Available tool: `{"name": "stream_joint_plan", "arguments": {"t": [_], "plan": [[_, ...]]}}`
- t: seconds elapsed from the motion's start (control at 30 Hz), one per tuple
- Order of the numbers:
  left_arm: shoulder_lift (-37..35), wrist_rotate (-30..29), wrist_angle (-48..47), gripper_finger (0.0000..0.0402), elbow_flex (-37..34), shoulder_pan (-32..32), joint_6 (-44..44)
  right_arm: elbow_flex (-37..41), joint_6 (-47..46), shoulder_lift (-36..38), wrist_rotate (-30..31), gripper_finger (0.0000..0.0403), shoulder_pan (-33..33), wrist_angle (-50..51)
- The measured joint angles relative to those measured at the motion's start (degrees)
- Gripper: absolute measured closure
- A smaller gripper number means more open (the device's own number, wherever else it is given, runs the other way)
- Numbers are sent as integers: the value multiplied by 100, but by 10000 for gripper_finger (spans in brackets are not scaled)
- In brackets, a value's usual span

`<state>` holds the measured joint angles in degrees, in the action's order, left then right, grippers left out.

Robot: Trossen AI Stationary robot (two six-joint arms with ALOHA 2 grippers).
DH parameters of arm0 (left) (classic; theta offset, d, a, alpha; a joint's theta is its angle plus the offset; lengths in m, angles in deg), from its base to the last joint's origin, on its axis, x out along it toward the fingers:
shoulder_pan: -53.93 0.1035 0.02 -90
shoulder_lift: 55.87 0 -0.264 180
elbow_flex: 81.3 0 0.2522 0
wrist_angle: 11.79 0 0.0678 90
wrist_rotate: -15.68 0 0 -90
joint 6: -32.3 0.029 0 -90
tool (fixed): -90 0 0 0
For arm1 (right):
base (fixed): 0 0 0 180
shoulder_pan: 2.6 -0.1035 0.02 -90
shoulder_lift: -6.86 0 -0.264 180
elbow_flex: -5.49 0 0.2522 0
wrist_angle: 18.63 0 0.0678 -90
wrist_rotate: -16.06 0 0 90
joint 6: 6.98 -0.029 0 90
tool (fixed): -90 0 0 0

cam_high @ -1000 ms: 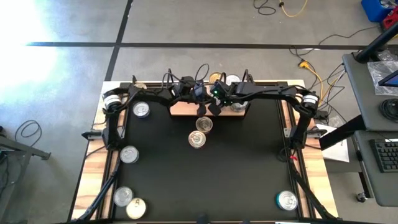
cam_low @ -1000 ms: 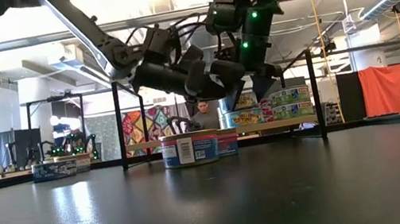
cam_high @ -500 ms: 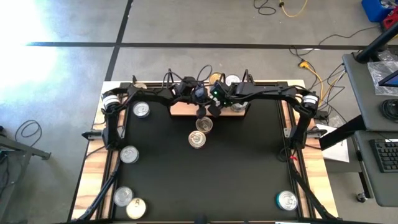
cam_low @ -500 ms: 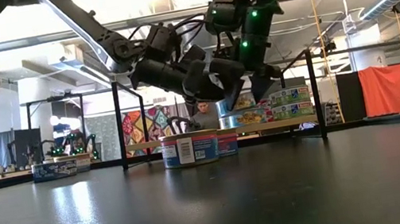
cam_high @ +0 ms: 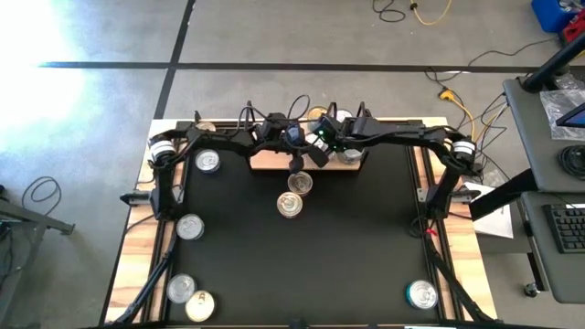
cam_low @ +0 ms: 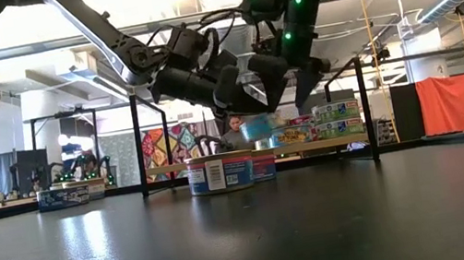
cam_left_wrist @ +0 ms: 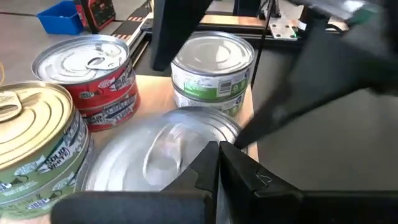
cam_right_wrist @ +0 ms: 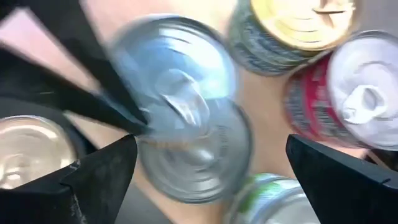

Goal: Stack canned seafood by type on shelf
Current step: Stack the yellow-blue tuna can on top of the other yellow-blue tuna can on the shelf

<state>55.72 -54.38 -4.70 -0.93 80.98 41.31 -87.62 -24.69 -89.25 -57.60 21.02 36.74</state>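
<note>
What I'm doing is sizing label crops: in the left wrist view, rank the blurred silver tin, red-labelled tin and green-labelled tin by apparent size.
1. blurred silver tin, nearest the camera.
2. red-labelled tin.
3. green-labelled tin, only slightly smaller; nearness makes these two unsure.

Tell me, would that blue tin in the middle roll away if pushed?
Probably not: the blue tin stands flat, short and wide, so it would likely slide. Its metal lid looks smooth, maybe slippery to grip.
</note>
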Motion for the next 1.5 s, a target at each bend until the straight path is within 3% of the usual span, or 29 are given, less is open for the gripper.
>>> {"name": "stream_joint_plan", "arguments": {"t": [0.7, 0.9, 1.1, 1.5], "plan": [[-97, 55, -150, 401, -2, -37, -41, 35, 286, -54, 187, 3, 43, 150], [-719, -24, -496, 402, -135, -33, 86, 35, 535, -400, 336, 3, 52, -4], [-1623, -517, -803, 402, -590, -31, 337, 33, 644, -583, 315, 3, 38, -299], [-2931, -995, -748, 402, -1922, -23, 178, -218, 465, -571, -608, 3, -140, -250]]}}
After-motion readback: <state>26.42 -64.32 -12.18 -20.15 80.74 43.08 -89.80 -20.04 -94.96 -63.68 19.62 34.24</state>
